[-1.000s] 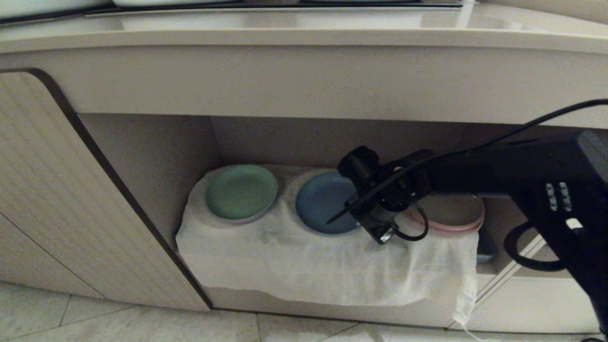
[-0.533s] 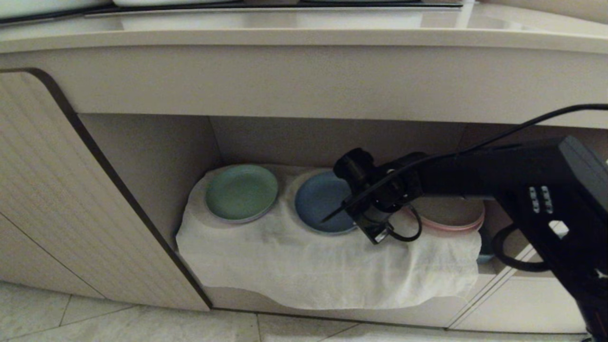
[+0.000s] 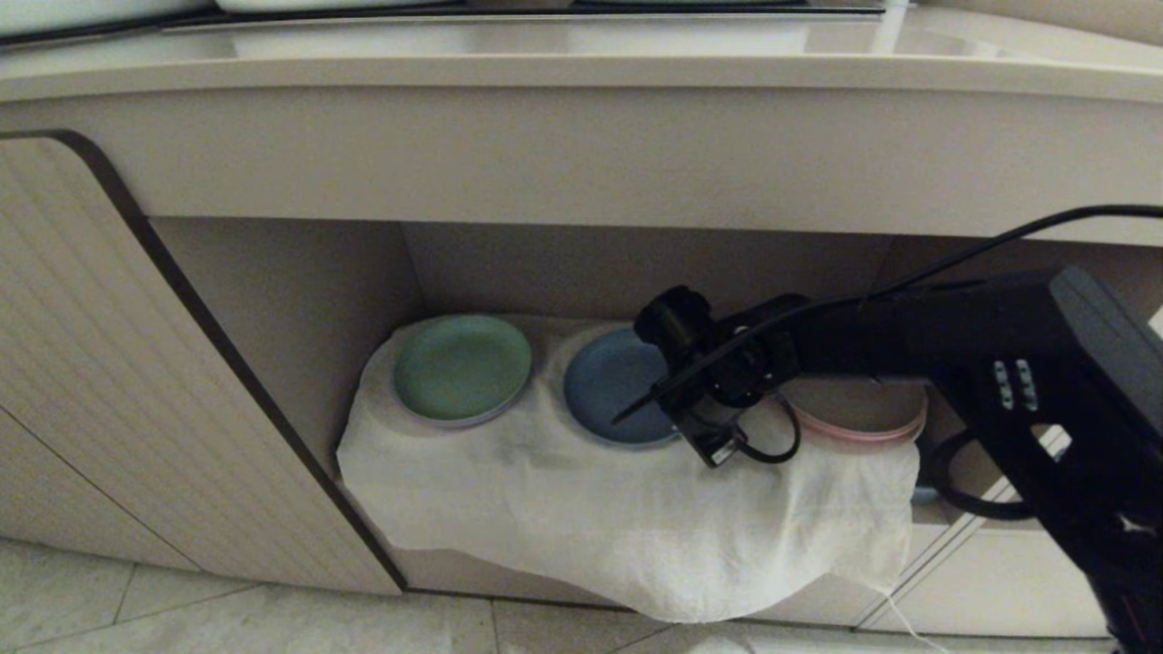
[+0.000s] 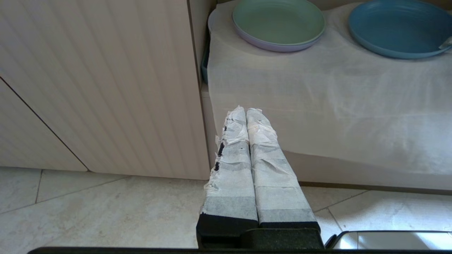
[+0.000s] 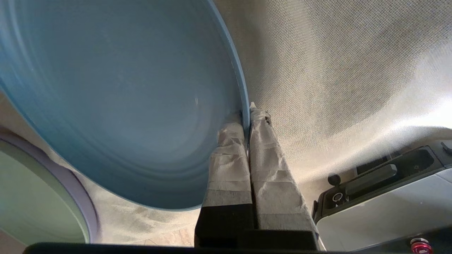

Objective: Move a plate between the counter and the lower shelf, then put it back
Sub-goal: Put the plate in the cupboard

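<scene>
Head view: right gripper [image 3: 677,420] reaching into the lower shelf [image 3: 291,300] from the right, fingers pinched together on the right-hand rim of the light blue plate [image 3: 611,389]. Right wrist view, close in: two tape-wrapped fingers [image 5: 229,155] pressed flat against each other with the thin plate edge caught between their tips, one finger over the plate's inner face, the other against the cloth side. Plate sitting in the middle of the shelf, atop the wrinkled white cloth [image 3: 591,509] draped over the shelf base and spilling down past its front edge toward the tiled floor [image 3: 227,618]. Green plate [image 3: 462,368] to the left on the same cloth, resting on a lilac plate beneath; near the blue plate but apart from it. Pink-rimmed stack of plates [image 3: 863,413] to the right, partly hidden behind the black arm and its looping cable. Glossy beige counter [image 3: 581,73] running across the top, above the recess. Ribbed cabinet door [image 3: 118,381] shut at the left. Left wrist view: left gripper [image 4: 246,112] parked low outside the cabinet, over the floor, taped fingers closed tight together and empty, pointing toward the cloth's front drape.
</scene>
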Tool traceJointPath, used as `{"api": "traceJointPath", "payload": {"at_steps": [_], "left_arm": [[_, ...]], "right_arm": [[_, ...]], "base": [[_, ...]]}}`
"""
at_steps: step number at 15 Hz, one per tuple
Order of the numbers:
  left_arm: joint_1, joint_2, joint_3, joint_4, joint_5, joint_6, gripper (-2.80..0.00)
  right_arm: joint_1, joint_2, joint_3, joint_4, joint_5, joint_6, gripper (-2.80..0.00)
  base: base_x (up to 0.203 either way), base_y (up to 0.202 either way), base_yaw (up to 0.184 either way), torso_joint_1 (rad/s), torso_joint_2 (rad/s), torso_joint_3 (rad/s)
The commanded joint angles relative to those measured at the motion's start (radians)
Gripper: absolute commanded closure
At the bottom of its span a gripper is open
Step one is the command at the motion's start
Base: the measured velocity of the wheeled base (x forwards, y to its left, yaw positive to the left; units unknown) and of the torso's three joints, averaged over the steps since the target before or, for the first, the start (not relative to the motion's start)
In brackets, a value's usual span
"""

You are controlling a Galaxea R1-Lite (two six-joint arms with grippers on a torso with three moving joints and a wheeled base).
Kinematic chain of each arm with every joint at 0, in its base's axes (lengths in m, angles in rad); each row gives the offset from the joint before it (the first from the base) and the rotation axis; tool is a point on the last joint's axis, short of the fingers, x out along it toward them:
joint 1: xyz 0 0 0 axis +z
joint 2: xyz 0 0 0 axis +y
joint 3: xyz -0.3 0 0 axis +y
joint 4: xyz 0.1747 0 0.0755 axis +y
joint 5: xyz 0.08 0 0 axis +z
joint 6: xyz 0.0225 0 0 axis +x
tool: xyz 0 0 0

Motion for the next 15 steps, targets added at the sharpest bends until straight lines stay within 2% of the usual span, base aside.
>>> {"api": "traceJointPath", "payload": {"at_steps": [1,7,8,15], "left_arm": [[0.000,0.000,0.000,0.000,0.000,0.000,0.00],[0.000,0.000,0.000,0.000,0.000,0.000,0.00],[0.000,0.000,0.000,0.000,0.000,0.000,0.00],[0.000,0.000,0.000,0.000,0.000,0.000,0.00]], "right_arm": [[0.000,0.003,0.000,0.005,-0.002,0.008,0.00],[0.000,0.002,0.000,0.006,-0.001,0.008,0.00],[0.000,0.001,0.000,0.008,0.000,0.006,-2.80],[0.000,-0.003,0.000,0.017,-0.002,0.000,-2.80]], "base": [[0.000,0.000,0.000,0.000,0.00,0.000],[0.000,0.000,0.000,0.000,0.00,0.000],[0.000,0.000,0.000,0.000,0.00,0.000],[0.000,0.000,0.000,0.000,0.00,0.000]]}}
